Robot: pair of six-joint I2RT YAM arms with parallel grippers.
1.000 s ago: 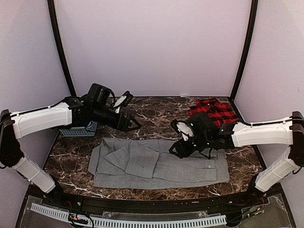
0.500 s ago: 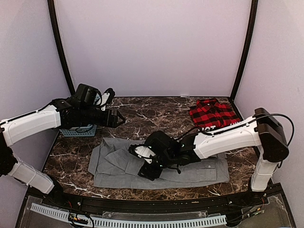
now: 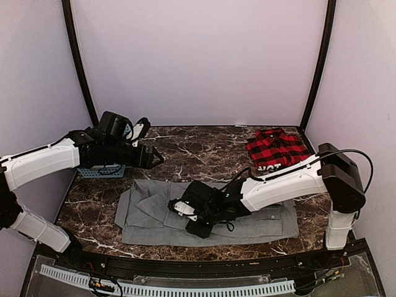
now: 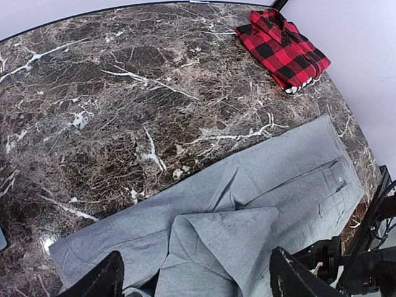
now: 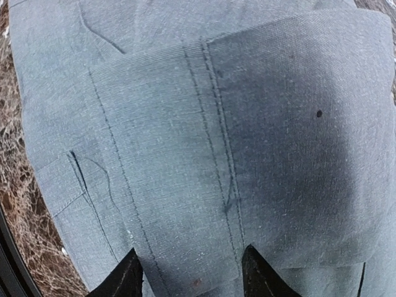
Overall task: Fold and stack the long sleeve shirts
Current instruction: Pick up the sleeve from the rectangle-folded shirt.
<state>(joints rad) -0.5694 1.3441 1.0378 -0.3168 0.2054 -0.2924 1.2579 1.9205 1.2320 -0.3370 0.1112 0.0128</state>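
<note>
Top view: left claw (image 3: 152,158), spread and empty, hangs at 9 o'clock; right claw (image 3: 185,213) is low over the grey shirt (image 3: 266,218) at 6; plaid shirt (image 3: 275,148) lies folded at 2.
Left wrist: claw wide, nothing in it.
Right wrist: claw half apart over grey cloth; I cannot tell whether it touches.

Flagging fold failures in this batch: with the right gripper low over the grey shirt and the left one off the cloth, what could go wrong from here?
1. The right gripper, jaws apart, sits low over layered cloth on the grey shirt. Closing here may pinch several layers and drag the folded-in sleeve open.
2. The left gripper hovers open, off the cloth, so a one-handed pull could skew the whole shirt.
</note>
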